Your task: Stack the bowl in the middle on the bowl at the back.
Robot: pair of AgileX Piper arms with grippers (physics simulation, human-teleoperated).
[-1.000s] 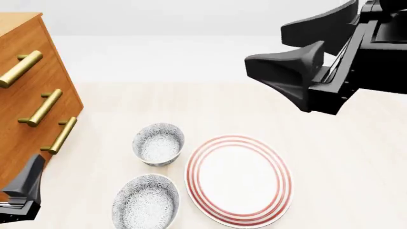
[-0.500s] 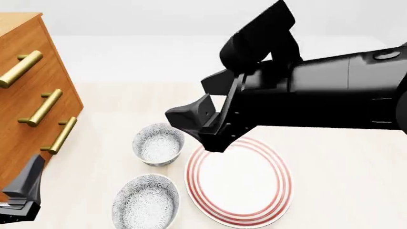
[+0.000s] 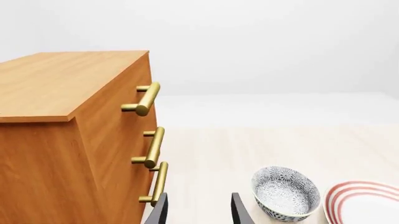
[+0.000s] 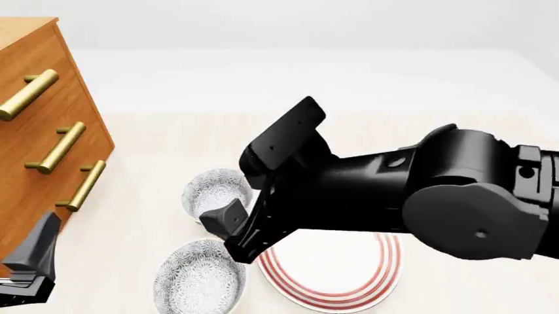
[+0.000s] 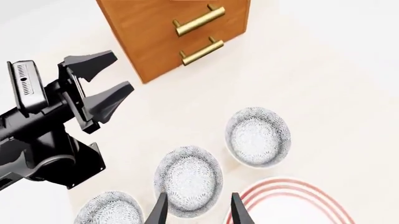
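Note:
The bowl at the back (image 4: 212,190) (image 5: 257,136) and the bowl in the middle (image 4: 199,280) (image 5: 188,175) are small, white and grey-speckled, and both stand upright on the table. My right gripper (image 4: 234,239) (image 5: 197,212) is open and hovers over the gap between them. Its fingertips (image 5: 160,208) flank the middle bowl's rim from above without touching it. My left gripper (image 4: 35,260) (image 3: 198,212) (image 5: 103,83) is open and empty, low beside the cabinet. One speckled bowl (image 3: 285,192) shows in the left wrist view.
A big red-ringed white plate (image 4: 349,288) (image 5: 293,198) (image 3: 365,198) lies right of the bowls, partly covered by my right arm. A third speckled bowl (image 5: 107,208) sits nearest me. A wooden cabinet with brass handles (image 4: 39,131) (image 3: 68,140) (image 5: 181,28) fills the left side.
My right arm has swung down and left from the upper right, and its gripper now hangs over the two bowls. The left gripper, bowls and plate have not moved.

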